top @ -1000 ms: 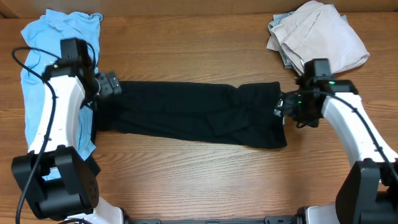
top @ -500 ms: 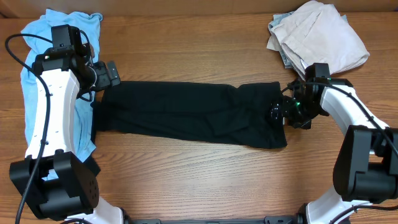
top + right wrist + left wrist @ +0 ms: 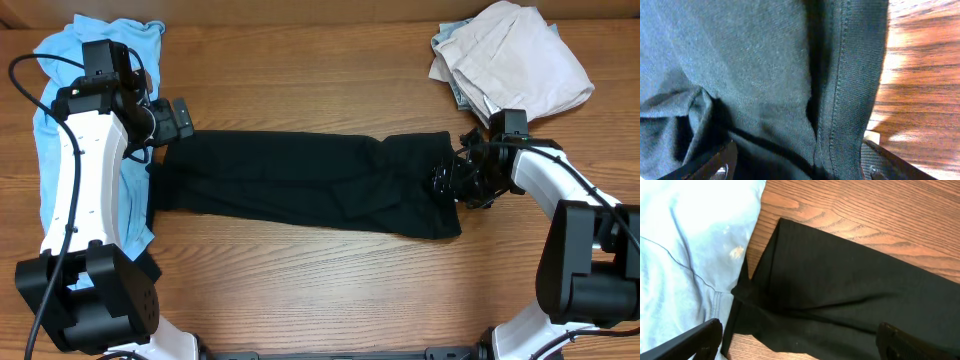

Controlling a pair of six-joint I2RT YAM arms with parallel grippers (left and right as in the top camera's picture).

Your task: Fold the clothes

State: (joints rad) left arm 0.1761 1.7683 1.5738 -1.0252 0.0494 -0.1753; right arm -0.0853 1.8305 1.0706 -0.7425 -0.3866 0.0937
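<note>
A long black garment (image 3: 300,185) lies flat across the middle of the table. My left gripper (image 3: 180,122) hovers at its upper left corner. In the left wrist view the left gripper (image 3: 800,342) is wide open above the black garment's (image 3: 840,290) left end, with nothing between the fingers. My right gripper (image 3: 443,182) is down over the garment's right edge. In the right wrist view the right gripper (image 3: 797,165) is open, its fingers straddling the stitched hem of the black fabric (image 3: 750,65). A white tag shows at the garment's right edge.
A light blue T-shirt (image 3: 60,60) lies crumpled at the far left under my left arm, touching the black garment's end; it also fills the left of the left wrist view (image 3: 685,245). A pile of beige clothes (image 3: 515,55) sits at the back right. The table (image 3: 300,80) is wood.
My right gripper has moved left and dropped onto the black garment's right edge. My left arm first rose a little, then held still.
</note>
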